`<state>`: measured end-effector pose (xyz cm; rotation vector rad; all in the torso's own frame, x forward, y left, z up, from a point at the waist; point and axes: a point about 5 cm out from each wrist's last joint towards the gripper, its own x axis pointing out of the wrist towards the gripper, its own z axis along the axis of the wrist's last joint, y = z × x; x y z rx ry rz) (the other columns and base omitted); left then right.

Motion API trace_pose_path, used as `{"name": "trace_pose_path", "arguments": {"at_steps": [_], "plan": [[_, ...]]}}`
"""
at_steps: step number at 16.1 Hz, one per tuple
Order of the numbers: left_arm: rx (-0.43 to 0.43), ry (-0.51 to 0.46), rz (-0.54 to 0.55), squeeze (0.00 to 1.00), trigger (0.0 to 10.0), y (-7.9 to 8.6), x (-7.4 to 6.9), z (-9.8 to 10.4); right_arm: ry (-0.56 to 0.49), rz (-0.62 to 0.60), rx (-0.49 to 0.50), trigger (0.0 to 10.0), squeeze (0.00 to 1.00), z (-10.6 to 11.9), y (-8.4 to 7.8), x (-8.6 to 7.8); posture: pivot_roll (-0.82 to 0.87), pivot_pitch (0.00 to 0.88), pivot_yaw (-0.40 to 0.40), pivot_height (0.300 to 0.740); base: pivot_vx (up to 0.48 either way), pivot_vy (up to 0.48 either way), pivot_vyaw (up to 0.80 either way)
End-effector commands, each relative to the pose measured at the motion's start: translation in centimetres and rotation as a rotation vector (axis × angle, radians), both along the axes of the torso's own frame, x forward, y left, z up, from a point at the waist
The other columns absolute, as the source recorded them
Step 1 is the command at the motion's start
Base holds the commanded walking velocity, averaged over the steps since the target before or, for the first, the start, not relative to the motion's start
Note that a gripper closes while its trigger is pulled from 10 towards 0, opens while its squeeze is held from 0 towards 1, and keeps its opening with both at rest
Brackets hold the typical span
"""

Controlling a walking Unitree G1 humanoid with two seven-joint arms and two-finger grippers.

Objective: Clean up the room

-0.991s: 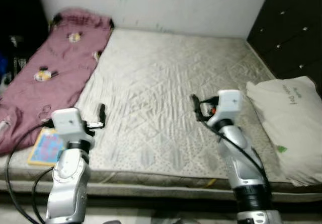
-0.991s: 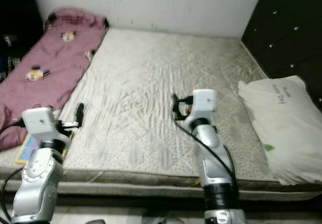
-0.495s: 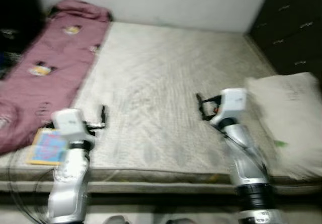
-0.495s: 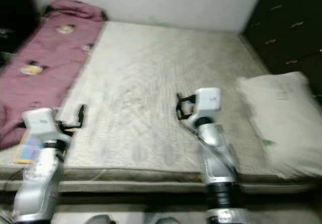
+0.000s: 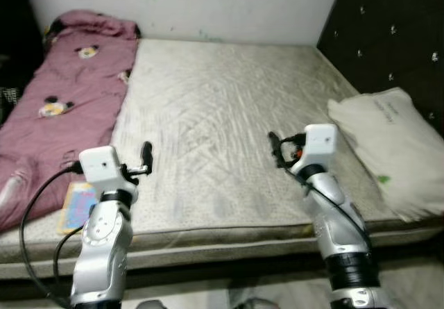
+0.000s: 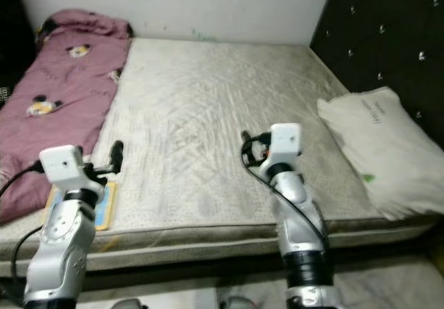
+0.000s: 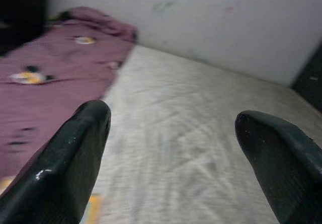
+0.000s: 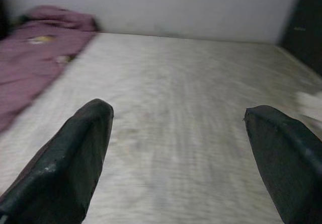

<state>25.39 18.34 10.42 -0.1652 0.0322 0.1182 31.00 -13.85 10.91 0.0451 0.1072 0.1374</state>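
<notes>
A grey quilted mattress carries a mauve blanket printed with cartoon mouse figures along its left edge, a flat colourful book at its front left corner, and a cream pillow with dark handwriting too small to read at its right edge against the black tufted headboard. The left gripper and the right gripper hover over the mattress's front edge. Each has its two black fingers spread wide and holds nothing.

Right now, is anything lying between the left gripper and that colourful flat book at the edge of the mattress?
Nothing visible. The open left gripper hovers over bare grey quilted mattress, and the colourful flat book lies just beside its arm, next to the pink cartoon-print blanket.
</notes>
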Motion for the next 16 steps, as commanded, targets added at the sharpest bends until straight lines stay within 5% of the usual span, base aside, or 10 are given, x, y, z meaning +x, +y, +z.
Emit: {"name": "trace_pose_path", "arguments": {"at_steps": [1,16], "plan": [[-0.003,-0.007,-0.006,0.0,10.0,-0.17,0.11,0.2,-0.016,-0.009,-0.009,10.0,0.0,0.48,-0.48,0.25,-0.09,0.0,-0.071,0.74,0.0,0.48,0.0],[-0.009,-0.016,0.01,0.0,10.0,-0.12,0.07,0.27,0.002,0.008,-0.014,10.0,0.0,0.12,-0.39,0.32,-0.09,0.0,-0.072,0.74,0.0,0.48,0.0]]}}
